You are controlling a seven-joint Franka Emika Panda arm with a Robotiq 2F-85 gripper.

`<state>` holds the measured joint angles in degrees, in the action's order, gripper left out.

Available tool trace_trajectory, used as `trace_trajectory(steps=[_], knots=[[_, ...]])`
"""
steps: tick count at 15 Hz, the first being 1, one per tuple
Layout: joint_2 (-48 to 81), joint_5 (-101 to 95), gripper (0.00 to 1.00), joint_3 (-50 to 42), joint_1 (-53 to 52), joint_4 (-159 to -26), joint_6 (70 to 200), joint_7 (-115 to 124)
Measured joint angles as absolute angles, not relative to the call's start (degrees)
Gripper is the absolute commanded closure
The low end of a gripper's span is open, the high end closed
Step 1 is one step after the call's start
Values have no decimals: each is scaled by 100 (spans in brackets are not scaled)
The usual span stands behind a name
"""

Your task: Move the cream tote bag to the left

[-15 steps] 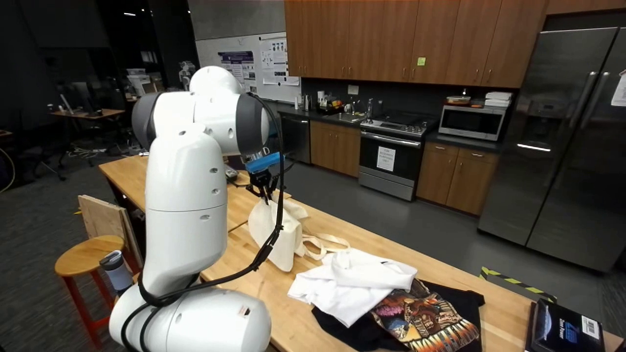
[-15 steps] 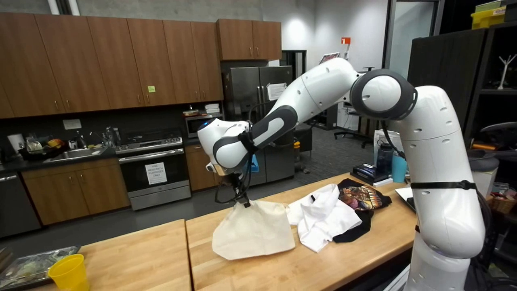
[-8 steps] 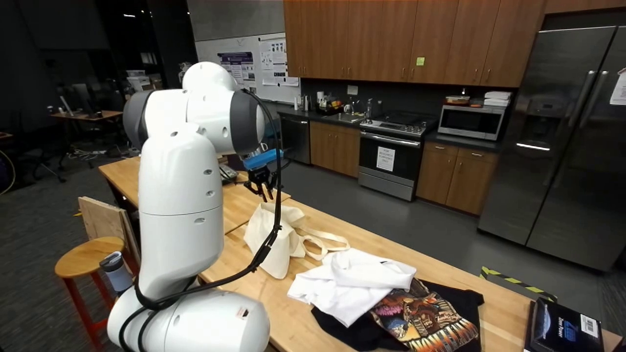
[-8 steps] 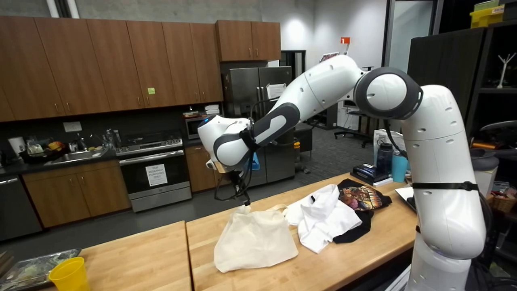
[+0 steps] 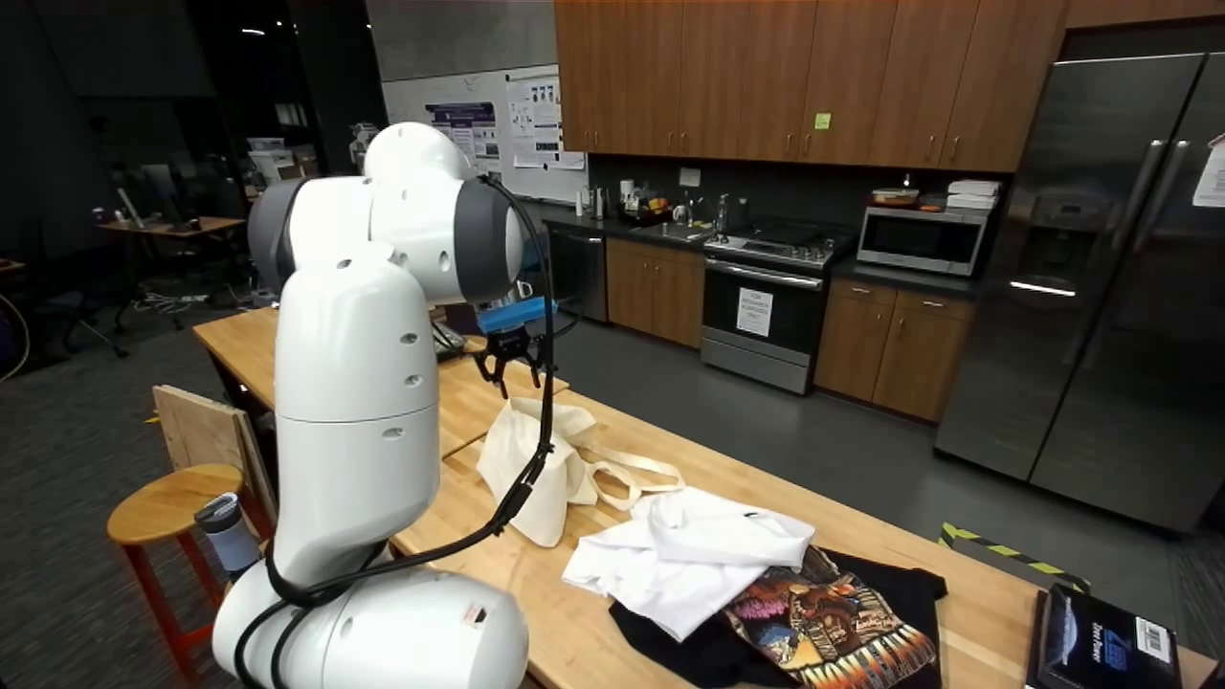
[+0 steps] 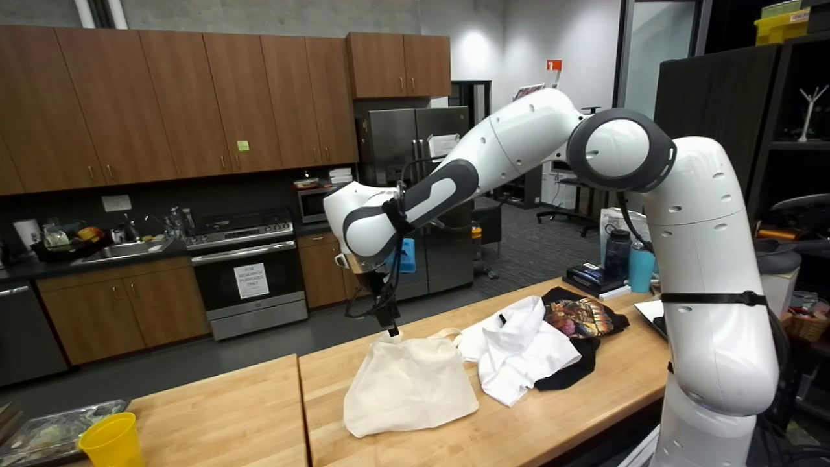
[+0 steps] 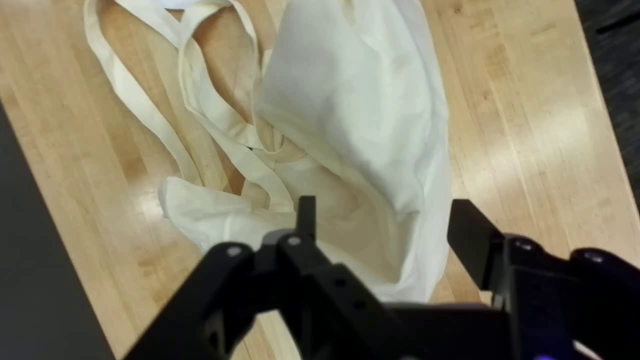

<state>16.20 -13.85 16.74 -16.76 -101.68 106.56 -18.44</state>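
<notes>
The cream tote bag [image 6: 408, 389] rests slumped on the wooden table, its mouth gaping in the wrist view. In an exterior view its straps [image 5: 632, 478] trail toward a white shirt. My gripper [image 5: 520, 389] hangs just above the bag's top edge, fingers spread and nothing between them. In the wrist view the gripper [image 7: 383, 202] has its jaws wide apart over the tote bag [image 7: 360, 110], one finger above the opening and one past the bag's side. Whether a fingertip still brushes the fabric I cannot tell from the exterior views.
A white shirt [image 6: 519, 344] and a black printed shirt [image 5: 833, 622] lie beside the bag. At the table's end sits a dark box [image 5: 1105, 641]. A yellow cup [image 6: 111, 441] and a tray [image 6: 58, 425] stand on the adjoining table, past a seam [image 6: 302, 408].
One second ago the gripper was shut on the bag's upper edge. It has let go and spread its fingers. The bag has sunk onto the table, a little nearer one exterior camera.
</notes>
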Motion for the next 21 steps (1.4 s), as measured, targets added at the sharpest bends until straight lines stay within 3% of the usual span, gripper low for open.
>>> trace_trajectory(steps=[8,13,17,21], knots=[[2584,229,0,1694,-1703,-9281,11967,-1120],[3272,-25,0,1450,-2058,-8869,11950,68],[3152,-1196,0,1125,-2662,-8321,11217,1044],[2980,-1613,0,1120,-3185,-7528,9608,1309]])
